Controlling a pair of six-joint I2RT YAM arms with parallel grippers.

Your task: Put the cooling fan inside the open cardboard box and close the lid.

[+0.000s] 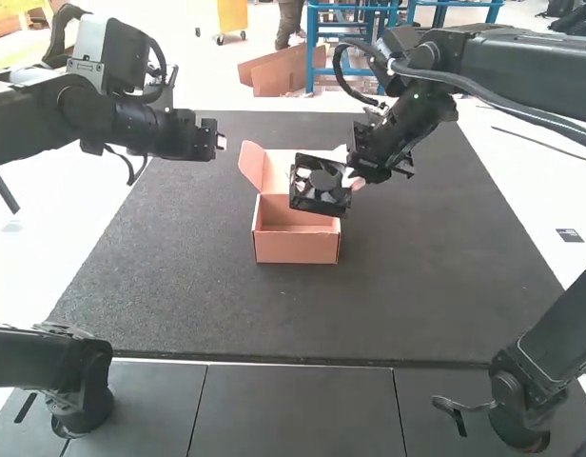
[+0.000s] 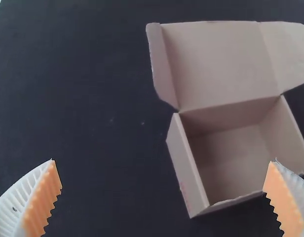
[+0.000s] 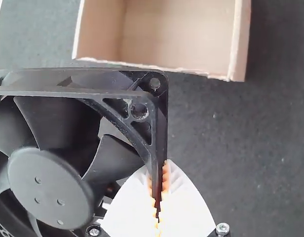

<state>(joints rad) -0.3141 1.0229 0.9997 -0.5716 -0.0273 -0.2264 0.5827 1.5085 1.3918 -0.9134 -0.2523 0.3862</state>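
The big black mat (image 1: 445,286) covers the table. The box (image 1: 295,243) sits on it in the middle of the high view. Its lid (image 1: 253,167) stands up at the back left, so the top is open.

The fan (image 1: 320,188) is not in the box yet. It hangs tilted in the air, just over the box's back right corner.

Here is what could go wrong. The fan looks narrower than the opening. But if you bring it down tilted like this, a corner could catch on the box wall. Then the light box could slide or tip. The fan is also held only by one thin edge. A bump could make it twist or slip out and fall on the mat.

The right arm comes in from the upper right of the high view and bends down toward the box. The right gripper (image 1: 364,178) points down and to the left. Its fingers (image 3: 159,197) are almost together, pinching the fan's thin frame at one edge.

The left arm reaches in from the left. The left gripper (image 1: 215,139) hangs left of the lid, not touching it. Its fingers (image 2: 41,200) are spread wide and hold nothing.
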